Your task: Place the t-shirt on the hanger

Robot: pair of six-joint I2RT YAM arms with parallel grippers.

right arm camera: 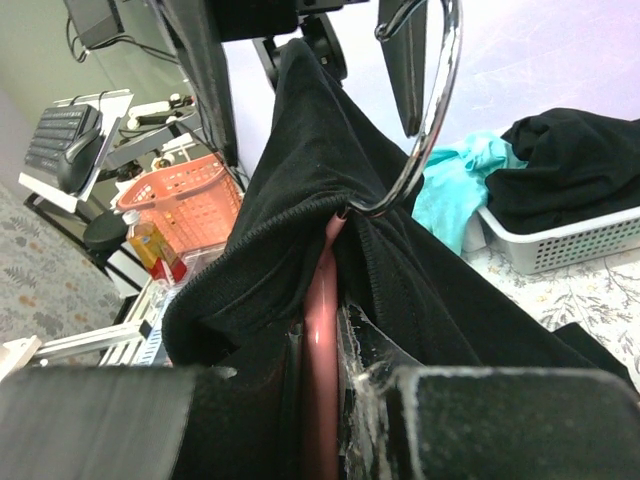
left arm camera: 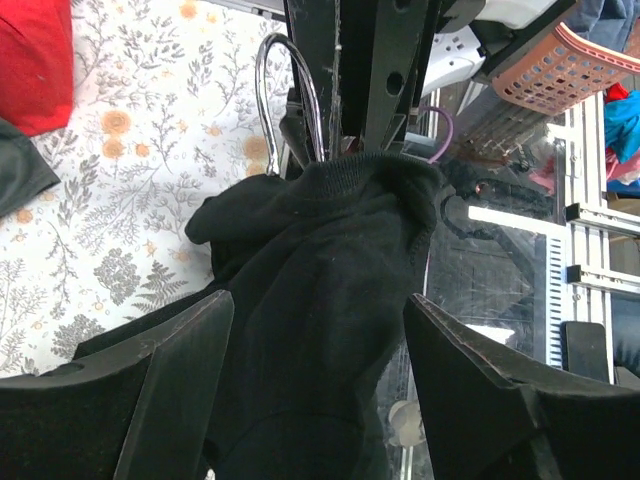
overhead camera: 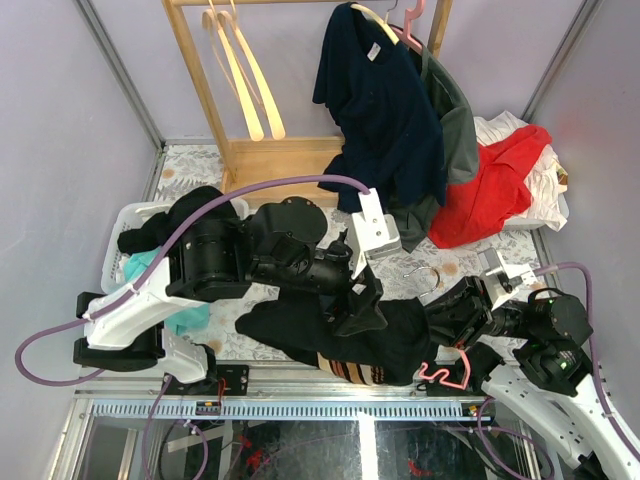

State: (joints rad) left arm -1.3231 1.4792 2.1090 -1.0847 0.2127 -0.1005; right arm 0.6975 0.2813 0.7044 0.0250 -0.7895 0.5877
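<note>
The black t-shirt (overhead camera: 300, 335) is held up, bunched, above the table's front edge, its tan print (overhead camera: 350, 372) peeking out below. Its collar (left arm camera: 372, 168) is drawn up round the pink hanger (right arm camera: 322, 330), whose metal hook (right arm camera: 432, 120) sticks out through the neck hole. A wavy pink end of the hanger (overhead camera: 447, 376) shows below the cloth. My right gripper (right arm camera: 330, 372) is shut on the hanger's pink neck, inside the collar. My left gripper (left arm camera: 320, 312) stands open astride the shirt's body just below the collar; the cloth touches the left finger (left arm camera: 185, 385), with a gap at the other.
A wooden rack (overhead camera: 205, 80) with cream hangers (overhead camera: 245, 75) stands at the back. A navy t-shirt (overhead camera: 375, 110) hangs beside it, with a red garment (overhead camera: 490, 190) heaped at right. A white basket (overhead camera: 120, 255) of clothes sits at left. An orange basket (right arm camera: 185, 205) lies beyond the table edge.
</note>
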